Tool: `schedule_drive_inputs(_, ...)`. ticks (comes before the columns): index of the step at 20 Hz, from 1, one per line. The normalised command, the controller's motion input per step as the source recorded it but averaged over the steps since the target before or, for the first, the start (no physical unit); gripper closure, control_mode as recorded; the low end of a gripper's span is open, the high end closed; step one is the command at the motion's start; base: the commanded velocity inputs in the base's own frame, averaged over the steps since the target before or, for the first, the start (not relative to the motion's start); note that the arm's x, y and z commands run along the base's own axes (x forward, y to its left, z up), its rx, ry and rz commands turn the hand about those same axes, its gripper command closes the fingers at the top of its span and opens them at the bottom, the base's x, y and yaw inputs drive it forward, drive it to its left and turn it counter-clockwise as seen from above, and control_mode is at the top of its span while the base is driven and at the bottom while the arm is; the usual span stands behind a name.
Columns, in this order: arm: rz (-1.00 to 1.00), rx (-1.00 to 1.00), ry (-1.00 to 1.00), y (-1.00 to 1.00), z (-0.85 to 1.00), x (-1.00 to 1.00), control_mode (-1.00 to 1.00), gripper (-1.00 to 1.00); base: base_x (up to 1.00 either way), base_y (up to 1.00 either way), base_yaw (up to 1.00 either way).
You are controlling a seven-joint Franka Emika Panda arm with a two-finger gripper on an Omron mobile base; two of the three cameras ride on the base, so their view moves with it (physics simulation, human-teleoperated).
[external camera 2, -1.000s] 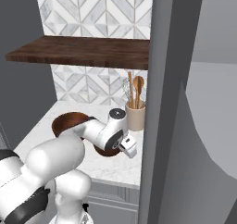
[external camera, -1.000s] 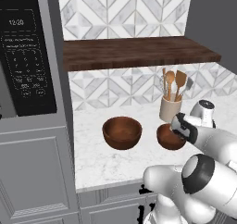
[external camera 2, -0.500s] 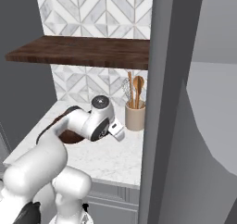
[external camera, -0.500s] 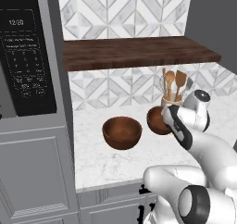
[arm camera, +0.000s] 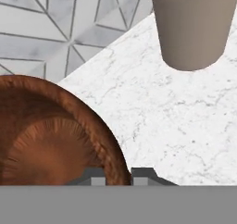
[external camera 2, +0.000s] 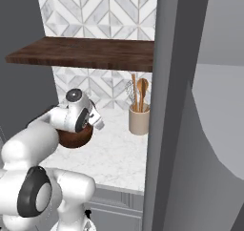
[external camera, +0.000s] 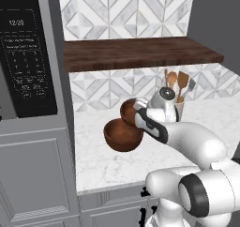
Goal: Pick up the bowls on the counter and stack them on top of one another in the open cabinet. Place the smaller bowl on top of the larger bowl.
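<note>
The larger bowl (external camera: 123,135) sat on the counter (external camera: 103,162), at nine o'clock of the arm. The gripper (arm camera: 118,176) clenched the rim of the smaller bowl (external camera: 128,110), lifted clear above the larger one. A crock (external camera: 178,109) stood at three o'clock.

The smaller bowl (external camera: 127,110) is a round, shallow, dark reddish-brown wooden bowl, lifted clear of the counter (external camera: 108,160) and tilted on its side, its rim pinched between the fingertips of the gripper (arm camera: 118,176); in the hand view its grained inside and thick rim show close up. The larger bowl (external camera: 122,134), wider, deeper and thick-walled, stands upright on the white marble counter just below and in front of it. The open cabinet (external camera: 140,52), a long dark wood-grain shelf, runs above both against the patterned tile.
</note>
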Motion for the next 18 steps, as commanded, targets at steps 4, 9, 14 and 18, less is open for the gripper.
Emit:
schedule_drive_inputs(4,0.06,-0.03,0.02,0.43,-0.17,0.12,-1.00,1.00,0.00,0.00,0.00)
schedule_drive_inputs(9,0.03,-0.02,0.01,0.29,-0.31,0.00,-1.00,1.00,0.00,0.00,0.00)
schedule_drive_inputs(14,0.02,-0.02,0.01,0.34,-0.23,0.18,-1.00,1.00,0.00,0.00,0.00)
schedule_drive_inputs(18,0.01,-0.03,0.04,0.28,-0.14,0.26,-1.00,-1.00,0.00,0.00,0.00)
